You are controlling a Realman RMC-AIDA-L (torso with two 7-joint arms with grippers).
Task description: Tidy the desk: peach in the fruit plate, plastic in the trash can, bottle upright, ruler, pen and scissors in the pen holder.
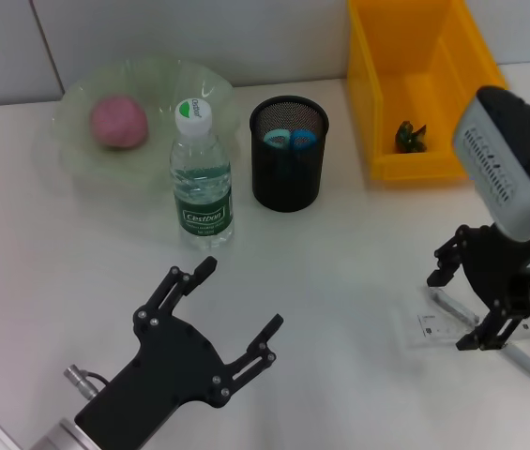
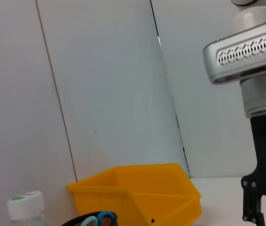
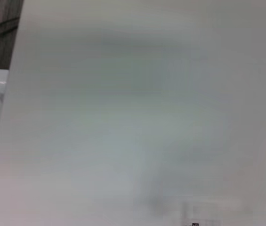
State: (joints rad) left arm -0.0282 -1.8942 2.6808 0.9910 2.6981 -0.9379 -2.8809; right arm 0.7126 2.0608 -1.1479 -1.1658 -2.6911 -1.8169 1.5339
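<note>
Overhead, right hand [image 1: 461, 300] spread over ruler [image 1: 490, 328] and pen [image 1: 527, 361], left hand [image 1: 241, 295] spread, right wrist view blank.

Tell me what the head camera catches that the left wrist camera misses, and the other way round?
Only the head view shows the peach in the fruit plate, the open left gripper, and the clear ruler and pen under the open right gripper. The left wrist view shows more of the wall panels. Both show the upright bottle, black pen holder, yellow bin and the right arm.
</note>
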